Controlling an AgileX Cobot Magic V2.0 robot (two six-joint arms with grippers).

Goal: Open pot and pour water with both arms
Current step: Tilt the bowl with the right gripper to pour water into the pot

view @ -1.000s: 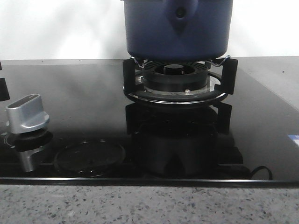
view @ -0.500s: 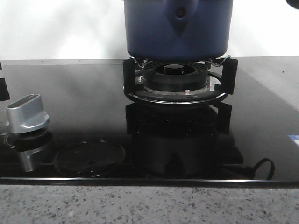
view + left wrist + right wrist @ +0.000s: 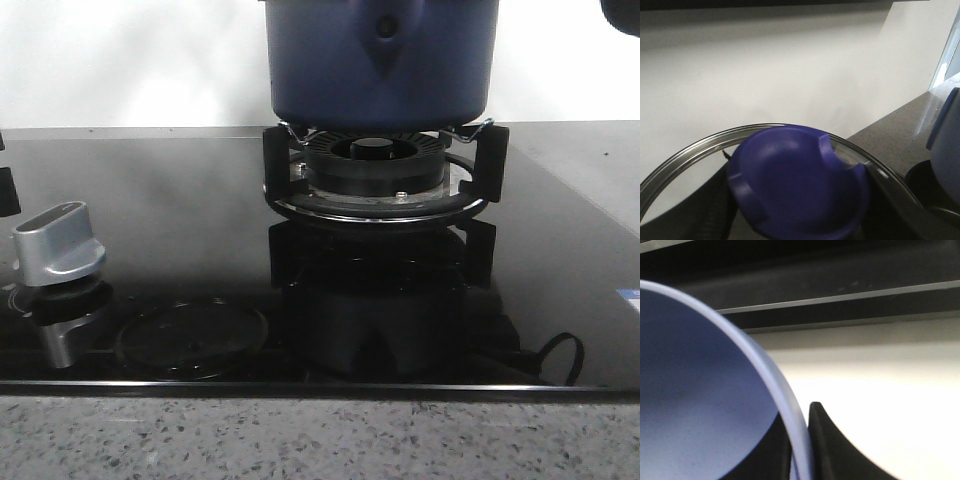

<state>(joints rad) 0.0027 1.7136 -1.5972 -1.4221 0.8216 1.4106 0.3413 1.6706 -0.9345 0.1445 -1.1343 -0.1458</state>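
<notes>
Nearest in the front view, at about eight o'clock, a silver metal stove knob (image 3: 57,243) stands on the glossy black glass hob (image 3: 180,200). Beyond it, at twelve o'clock, the large round dark-blue pot with matte sides (image 3: 380,62) sits on the black ringed burner grate (image 3: 385,175), its pointed handle mount with the round rivet hole facing the camera. The pot's top is cut off by the frame, so this view does not show its opening.

In the left wrist view a glass lid with a steel rim (image 3: 700,150) and a dark-blue plastic knob (image 3: 797,182) fills the lower part, with the pot's wall at the right edge. The lid appears lifted clear and held by the left arm, though its jaws are hidden and I cannot tell how they stand.

In the right wrist view the pot's pale rim (image 3: 775,385) curves past a black finger (image 3: 832,445), which lies just outside the wall. A second finger shows on the rim's other side, but I cannot tell whether the jaws are spread or pinching. Judging from this, the right arm is nearer, and the pour depends on gripping that rim, wall between the fingers.
</notes>
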